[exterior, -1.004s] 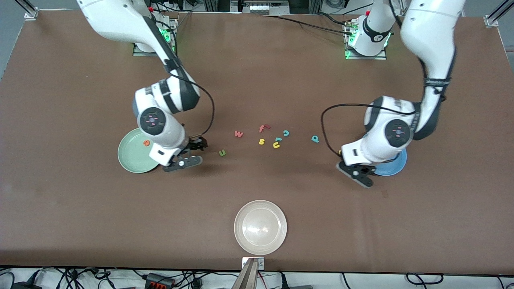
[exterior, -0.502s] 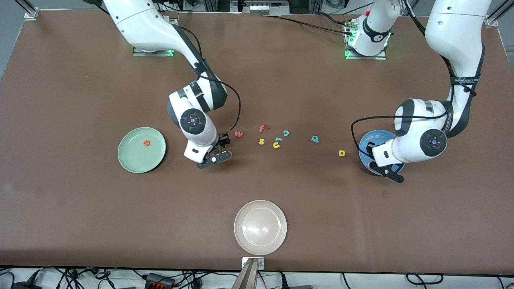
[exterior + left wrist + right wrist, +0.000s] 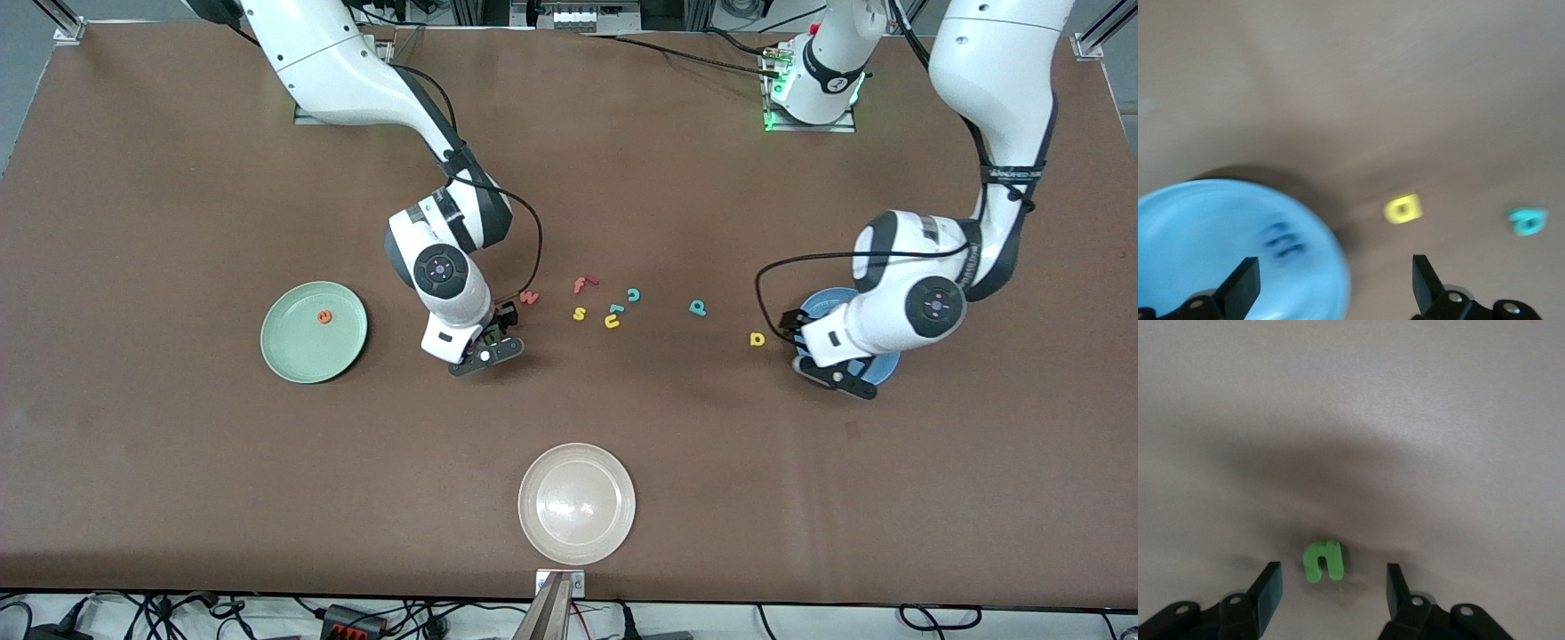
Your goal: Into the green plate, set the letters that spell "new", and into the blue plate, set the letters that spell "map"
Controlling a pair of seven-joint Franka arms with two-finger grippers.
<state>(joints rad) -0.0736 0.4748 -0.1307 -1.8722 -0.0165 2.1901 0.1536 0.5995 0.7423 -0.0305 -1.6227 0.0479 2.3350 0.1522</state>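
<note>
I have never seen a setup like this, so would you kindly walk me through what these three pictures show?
Two white robot arms work at a brown table. One picture looks down from across the table; the other two come from cameras on each wrist.

The right hand, open, hangs over the green n. The left hand, open and empty, is over the blue plate, where the dark blue m lies. The orange e lies in the green plate. Loose letters and a cream plate lie between.

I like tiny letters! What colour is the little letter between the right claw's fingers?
Green. The n shows best in the right wrist view.
</note>
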